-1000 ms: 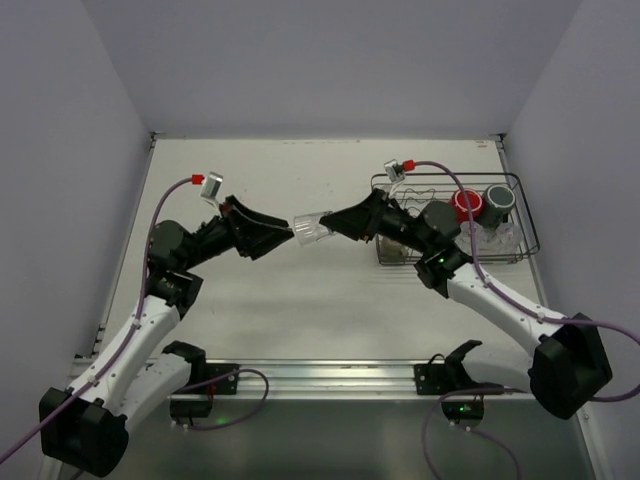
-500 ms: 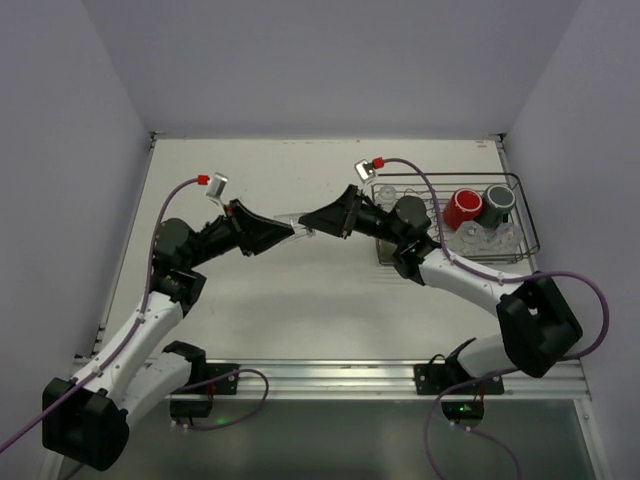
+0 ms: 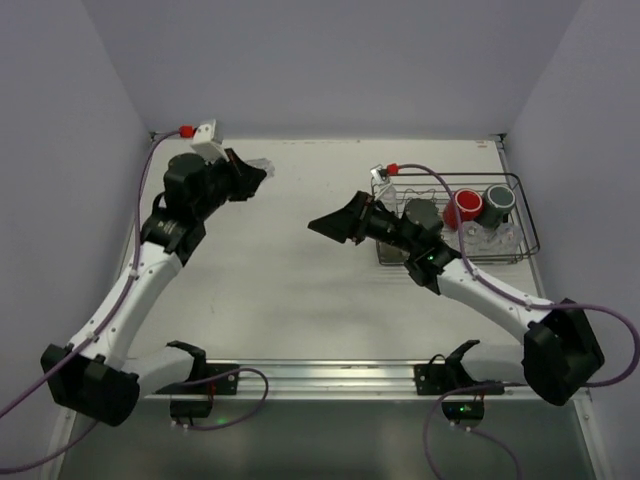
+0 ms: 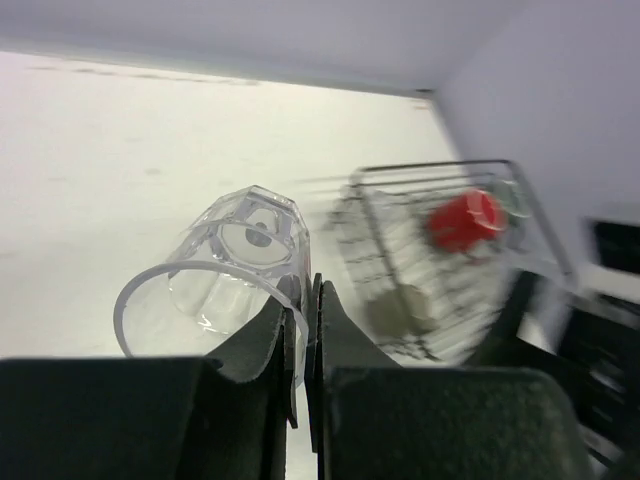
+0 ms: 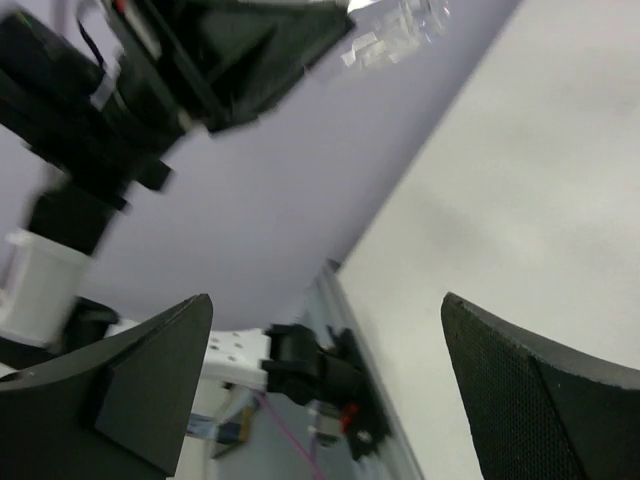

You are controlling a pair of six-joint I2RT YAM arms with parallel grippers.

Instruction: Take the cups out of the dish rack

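One clear tumbler (image 4: 235, 265) is hanging, pinched by its wall in the left gripper (image 4: 305, 300), over the worktop's (image 3: 300, 300) far left corner. The right gripper (image 3: 322, 222) is gaping empty just left of the dish rack (image 3: 528, 225), which is holding a red cup (image 3: 465, 207).

The clear tumbler (image 4: 235, 265) looked like glossy, see-through plastic or glass, its faceted walls catching bright highlights, and the left gripper (image 4: 303, 300) was smooth matt black plastic. The right gripper (image 5: 325, 300) had dull black fingers (image 5: 540, 400) with a fine dotted grain, while the table (image 3: 290, 290) was a plain, matt white surface. The dish rack (image 3: 531, 222) was thin black-coated wire, and in it the red cup (image 3: 466, 207) looked smooth and slightly shiny beside the duller dark grey cup (image 3: 499, 200).
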